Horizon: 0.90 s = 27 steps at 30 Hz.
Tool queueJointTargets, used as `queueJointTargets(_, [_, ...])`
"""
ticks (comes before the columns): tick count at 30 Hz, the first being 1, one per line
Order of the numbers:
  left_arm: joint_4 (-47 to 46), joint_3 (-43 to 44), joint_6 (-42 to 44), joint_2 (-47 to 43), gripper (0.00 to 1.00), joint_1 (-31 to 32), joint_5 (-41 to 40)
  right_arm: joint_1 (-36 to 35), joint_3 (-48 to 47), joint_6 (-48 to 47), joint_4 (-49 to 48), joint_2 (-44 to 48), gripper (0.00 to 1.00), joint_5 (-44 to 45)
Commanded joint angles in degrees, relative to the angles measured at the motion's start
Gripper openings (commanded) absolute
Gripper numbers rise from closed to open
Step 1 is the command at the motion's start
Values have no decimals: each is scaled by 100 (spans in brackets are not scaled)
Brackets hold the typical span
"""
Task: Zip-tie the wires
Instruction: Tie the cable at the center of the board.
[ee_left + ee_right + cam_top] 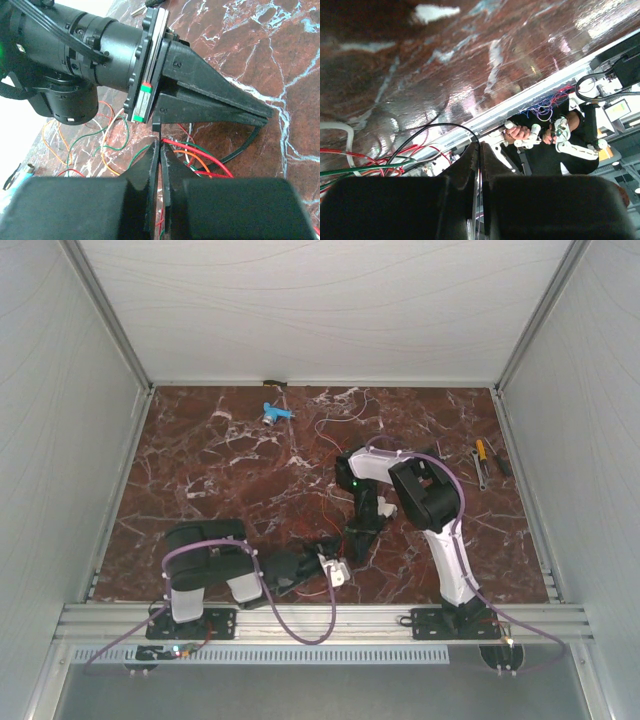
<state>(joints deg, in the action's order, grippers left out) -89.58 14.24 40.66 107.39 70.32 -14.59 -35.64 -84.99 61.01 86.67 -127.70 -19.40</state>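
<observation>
Among tangled wires (200,161), both jaws sit pinched together; hand tools (482,462) lie far right.

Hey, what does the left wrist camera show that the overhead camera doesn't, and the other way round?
Only the left wrist: that some of the wires are green, lying between the shut fingers of the left gripper and the right gripper. Only the overhead: the yellow handle of a hand tool on the right. Both: the marble table, the wires and the right gripper.
</observation>
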Motion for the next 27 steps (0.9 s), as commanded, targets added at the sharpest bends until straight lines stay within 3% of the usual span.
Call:
queueJointTargets(1, [-1527, 174, 88, 36, 0, 55, -113, -104, -52, 99, 218, -321, 0, 36])
queueJointTargets(27, [-1525, 326, 407, 179, 0, 243, -470, 33, 0, 42, 215, -317, 0, 104])
